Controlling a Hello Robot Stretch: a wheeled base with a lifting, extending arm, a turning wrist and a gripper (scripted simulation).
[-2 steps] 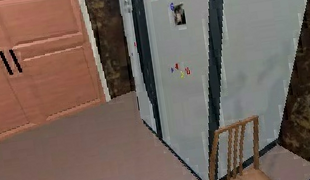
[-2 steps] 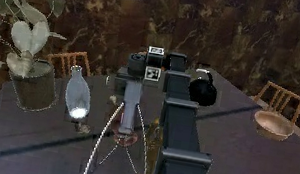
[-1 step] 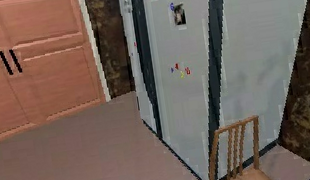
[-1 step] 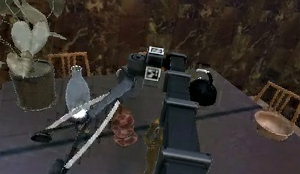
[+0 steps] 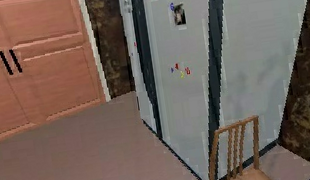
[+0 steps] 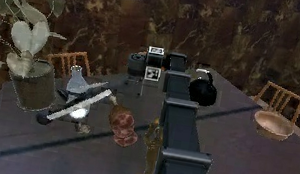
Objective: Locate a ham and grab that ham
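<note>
– Two wooden chairs (image 6: pixel 69 60) are seen behind the dark counter (image 6: pixel 239 151) in the arm side view. What is laid on that counter?

– One red-brown lump with a pink striped end is seen near the middle. It is taken to be the ham (image 6: pixel 124 123). It is laid flat on the counter, just left of the arm (image 6: pixel 181 141).

– What is placed near the ham?

– The hand's long grey fingers are held just to its left, and a small glass flask (image 6: pixel 79 83) is stood behind that. A gold statue (image 6: pixel 152 151) is stood just to the right of the ham, close to the arm. A big leafy plant (image 6: pixel 26 29) in a pot is set at the counter's left end.

– Where is the hand found?

– The hand (image 6: pixel 139 70) is seen reaching to the front left from the wrist, just left of the ham. It is seen apart from the ham. Nothing is held by it, because its fingers are open.

– Is anything else seen there?

– A black kettle (image 6: pixel 202 88) is stood right of the arm's end, and a brown bowl (image 6: pixel 274 124) is set at the right end, by the second chair (image 6: pixel 283 97).

– What is shown in the forward view?

– A tall pale fridge (image 5: pixel 249 55) is seen, with pink doors (image 5: pixel 23 61) to its left and a light chair (image 5: pixel 235 152) in front.
</note>
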